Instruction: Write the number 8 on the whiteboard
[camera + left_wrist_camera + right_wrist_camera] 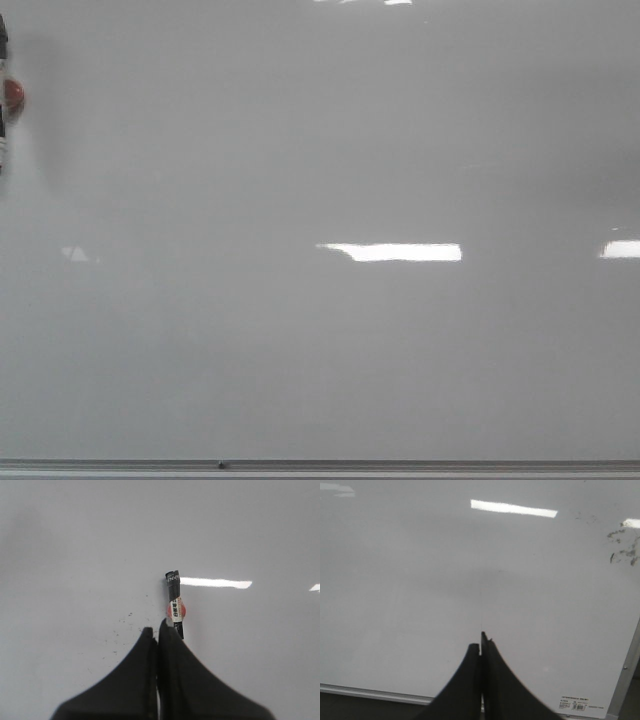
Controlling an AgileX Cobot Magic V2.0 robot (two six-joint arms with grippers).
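Observation:
The whiteboard fills the front view, glossy pale grey with glare patches. No number 8 shows on it in any view. A black marker with a white label and a red spot lies at the far left edge of the front view. In the left wrist view the marker lies on the board just beyond my left gripper. That gripper is shut, and its right finger hides the marker's near end. My right gripper is shut and empty above the board. Neither gripper shows in the front view.
The board's thin grey metal edge runs along the bottom of the front view. Faint dark specks lie by the left fingers. Dark smudges and a small printed label sit near the board's framed corner.

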